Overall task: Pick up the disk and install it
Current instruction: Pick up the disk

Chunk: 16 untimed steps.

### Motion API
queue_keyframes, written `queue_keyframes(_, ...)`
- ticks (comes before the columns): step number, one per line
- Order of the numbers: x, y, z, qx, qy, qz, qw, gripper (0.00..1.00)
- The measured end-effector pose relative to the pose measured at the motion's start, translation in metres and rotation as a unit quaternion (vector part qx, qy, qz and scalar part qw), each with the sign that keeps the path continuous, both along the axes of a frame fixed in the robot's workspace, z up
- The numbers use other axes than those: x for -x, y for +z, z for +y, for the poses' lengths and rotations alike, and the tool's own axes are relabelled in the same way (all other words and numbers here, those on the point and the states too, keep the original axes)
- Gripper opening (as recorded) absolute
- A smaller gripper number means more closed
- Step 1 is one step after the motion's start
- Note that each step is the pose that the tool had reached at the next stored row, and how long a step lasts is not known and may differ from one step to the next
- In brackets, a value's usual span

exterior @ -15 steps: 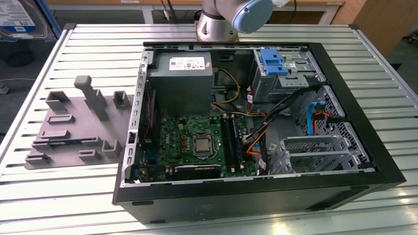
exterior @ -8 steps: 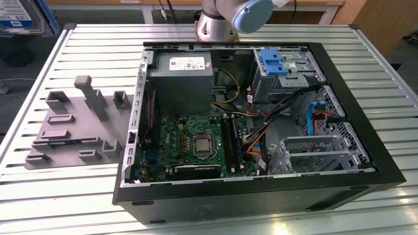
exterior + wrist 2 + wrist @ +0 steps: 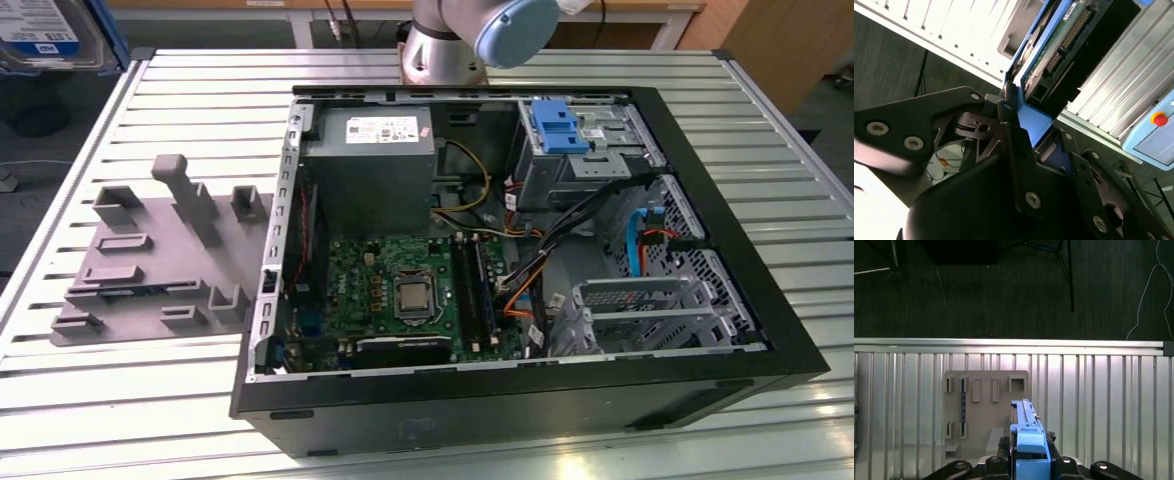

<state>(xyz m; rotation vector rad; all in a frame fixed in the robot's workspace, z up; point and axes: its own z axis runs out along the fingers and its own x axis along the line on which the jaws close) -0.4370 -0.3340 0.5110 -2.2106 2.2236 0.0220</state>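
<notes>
- The gripper (image 3: pixel 1029 112) is clamped on the disk (image 3: pixel 1054 50), its black fingers (image 3: pixel 1010 117) pressing either side of the blue plastic rail at the near end.
- In the second wrist view the disk sticks out from the gripper with its green circuit-board face and connector row showing.
- In the first wrist view the disk (image 3: pixel 1023 420) is seen edge-on, standing straight up out of the gripper (image 3: pixel 1029 460). The ribbed metal worktop (image 3: pixel 1104 405) and the grey fixture board (image 3: pixel 986 405) lie beyond it.
- In the exterior view the fixture board (image 3: pixel 147 260) lies on the worktop (image 3: pixel 174 400), just beside the open computer case (image 3: pixel 534 395), on the exterior view's left.
- Inside the case, a grey box (image 3: pixel 367 165) with a white sticker sits at the far end, with a blue latch lying flat on the metal drive cage to its right. The green motherboard (image 3: pixel 400 290) lies nearer.
- The arm (image 3: pixel 461 40) rises from behind the case's far side.
</notes>
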Motion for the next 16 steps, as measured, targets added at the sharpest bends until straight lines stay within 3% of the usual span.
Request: queue_keyframes(16, -0.0448, 0.0, 0.0, 0.0, 0.0, 0.0, 1.0, 0.36)
